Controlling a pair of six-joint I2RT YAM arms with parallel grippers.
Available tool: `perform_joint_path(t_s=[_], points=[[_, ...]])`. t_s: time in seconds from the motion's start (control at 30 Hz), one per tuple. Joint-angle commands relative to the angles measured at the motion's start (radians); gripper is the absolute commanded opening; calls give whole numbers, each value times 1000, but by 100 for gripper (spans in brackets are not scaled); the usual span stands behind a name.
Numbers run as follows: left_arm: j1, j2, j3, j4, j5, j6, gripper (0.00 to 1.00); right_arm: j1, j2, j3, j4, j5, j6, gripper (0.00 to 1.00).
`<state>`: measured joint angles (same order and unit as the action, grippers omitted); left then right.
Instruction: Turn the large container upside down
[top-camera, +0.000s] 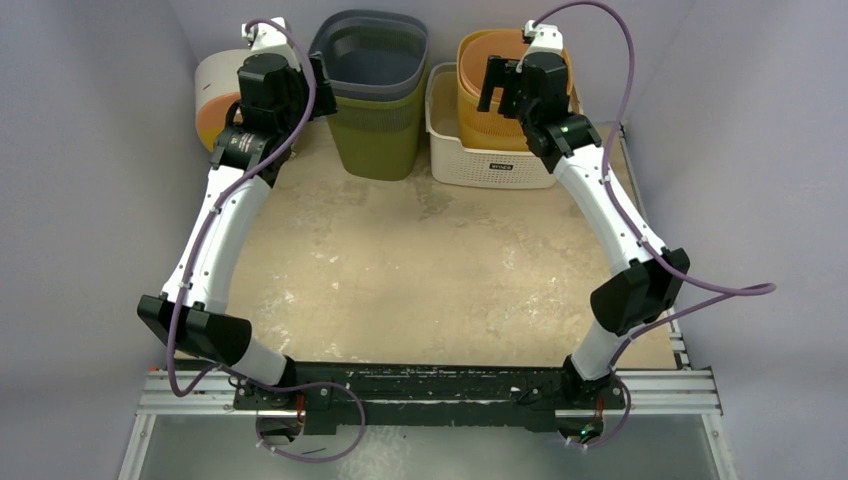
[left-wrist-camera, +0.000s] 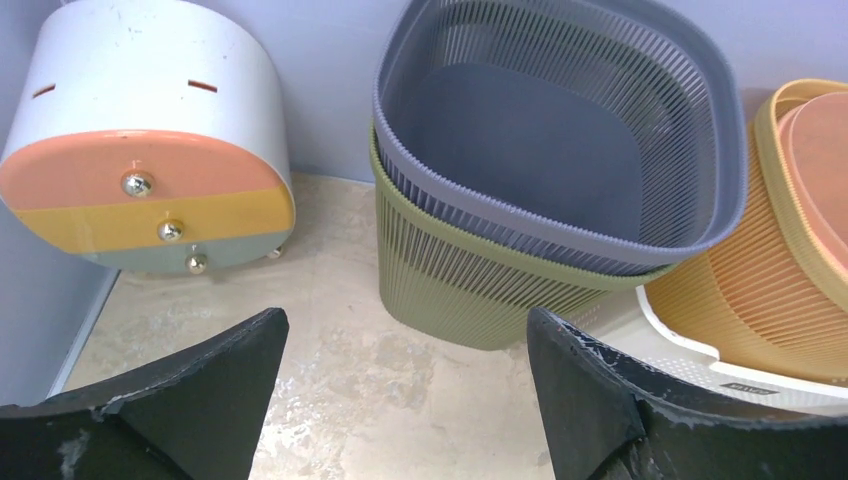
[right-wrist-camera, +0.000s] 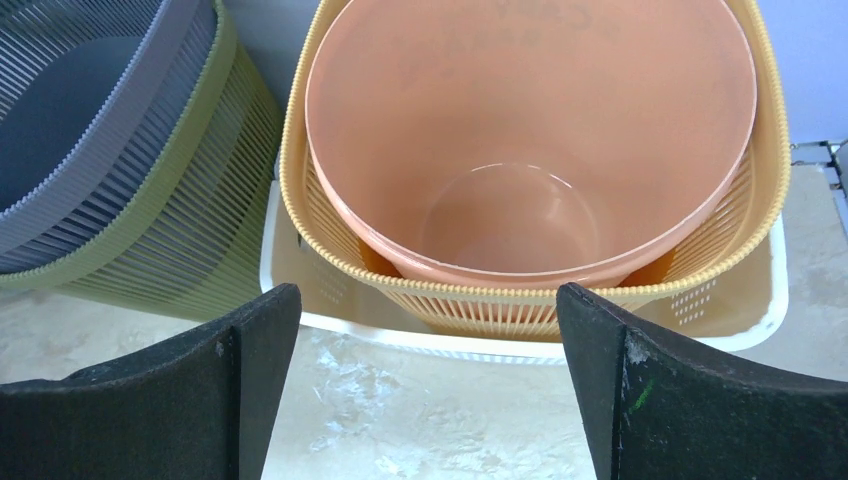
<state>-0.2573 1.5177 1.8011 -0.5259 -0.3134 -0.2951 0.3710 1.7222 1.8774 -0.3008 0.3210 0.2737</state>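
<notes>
A grey slatted basket (top-camera: 372, 52) sits upright, nested inside an olive green one (top-camera: 378, 138), at the back middle of the table; the left wrist view shows the grey basket (left-wrist-camera: 560, 120) and the green one (left-wrist-camera: 470, 280) too. A yellow slatted basket (top-camera: 490, 120) holding a pink bucket (right-wrist-camera: 530, 130) stands upright in a white tray (top-camera: 495, 168) at the back right. My left gripper (top-camera: 322, 88) is open and empty beside the green basket's left side, its jaws apart above the table (left-wrist-camera: 405, 330). My right gripper (top-camera: 492, 85) is open and empty in front of the yellow basket (right-wrist-camera: 428, 300).
A white drawer unit (top-camera: 215, 95) with pink, yellow and grey drawers stands upright in the back left corner, against the wall. Purple-grey walls close in the back and both sides. The table's right edge runs along a metal rail (top-camera: 680, 345).
</notes>
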Motion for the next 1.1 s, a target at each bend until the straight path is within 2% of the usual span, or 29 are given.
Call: perform_joint_path(t_s=[0.0, 0.2, 0.27, 0.4, 0.53, 0.7, 0.83, 0.97, 1.07], points=[[-9, 5, 73, 27, 10, 10, 86, -6, -75, 3, 52, -53, -98, 100], [-16, 45, 125, 14, 62, 32, 86, -9, -159, -91, 187, -179, -147, 100], [-21, 51, 127, 41, 74, 33, 86, -9, -168, -104, 214, -172, -148, 100], [-40, 79, 144, 102, 78, 42, 86, -9, -134, -60, 160, -113, -159, 100], [-80, 165, 260, 101, 99, 132, 81, -9, -114, -33, 115, -88, -164, 100], [-86, 294, 409, 56, 226, 256, 80, -9, -128, -55, 133, -87, -156, 99], [-88, 365, 485, 40, 387, 332, 80, -9, -123, -48, 118, -83, -159, 99], [-85, 471, 612, -38, 507, 334, 80, -9, -123, -49, 110, -65, -163, 99], [-86, 506, 641, -26, 579, 288, 79, -9, -121, -53, 115, -57, -170, 99]])
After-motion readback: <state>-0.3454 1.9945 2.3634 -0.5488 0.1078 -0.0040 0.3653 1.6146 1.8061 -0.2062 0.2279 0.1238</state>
